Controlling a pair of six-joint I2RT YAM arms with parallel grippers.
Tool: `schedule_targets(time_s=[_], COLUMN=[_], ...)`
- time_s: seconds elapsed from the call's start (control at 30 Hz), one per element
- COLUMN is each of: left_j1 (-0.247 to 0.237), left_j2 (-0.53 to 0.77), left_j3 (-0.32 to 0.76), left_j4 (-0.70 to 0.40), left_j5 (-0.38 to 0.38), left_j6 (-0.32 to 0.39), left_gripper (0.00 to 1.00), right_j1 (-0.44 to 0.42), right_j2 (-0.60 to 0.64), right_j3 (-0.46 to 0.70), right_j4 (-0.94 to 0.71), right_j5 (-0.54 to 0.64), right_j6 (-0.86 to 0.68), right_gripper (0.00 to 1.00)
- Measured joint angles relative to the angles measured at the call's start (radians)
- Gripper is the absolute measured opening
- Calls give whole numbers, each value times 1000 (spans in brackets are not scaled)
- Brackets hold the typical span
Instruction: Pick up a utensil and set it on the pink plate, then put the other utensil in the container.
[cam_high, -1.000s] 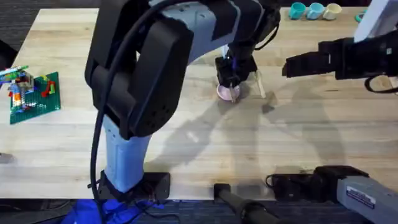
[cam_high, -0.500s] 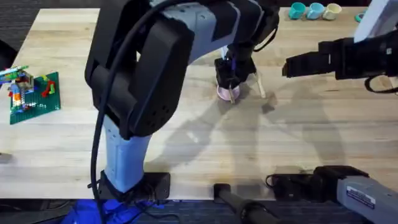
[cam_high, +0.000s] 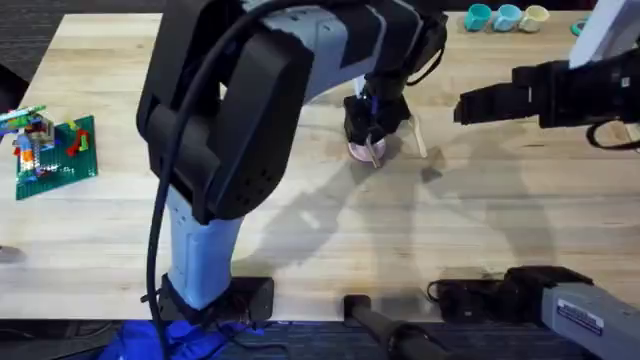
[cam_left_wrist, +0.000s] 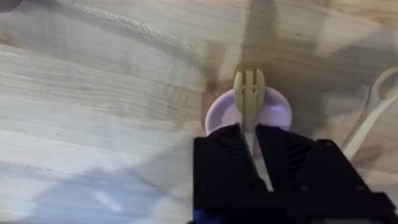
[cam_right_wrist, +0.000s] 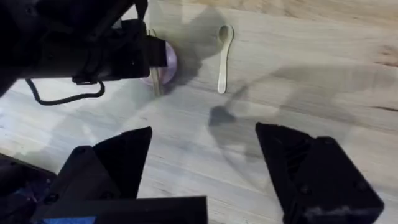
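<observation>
My left gripper is opening on the handle of the pale cream fork, whose tines hang over the far rim of the small pink plate. From overhead, the left gripper hovers right over the pink plate in the table's far middle. The spoon lies flat on the wood just right of the plate, its bowl pointing away; it also shows as the spoon. Farther right, my right gripper is held open above the table. The container is hidden.
A Lego build on a green baseplate sits at the left edge. Three small cups stand at the far right. A black device rests at the front edge. The wood between spoon and front edge is bare.
The left gripper with the fork has edged very slightly toward the near side over the pink plate. The right arm and the spoon have not moved.
</observation>
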Motion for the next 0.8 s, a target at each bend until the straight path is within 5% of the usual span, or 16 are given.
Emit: schedule_targets(time_s=[0.6, 0.8], left_j1=[8, 22], left_j2=[0, 0], left_j3=[5, 92], left_j4=[-62, -99], left_j5=[0, -2], left_j6=[0, 17], left_gripper=[259, 265], right_j1=[0, 0], right_j2=[0, 0], right_j3=[0, 0], right_j4=[0, 0], right_j5=[0, 0], right_j6=[0, 0], right_gripper=[993, 993])
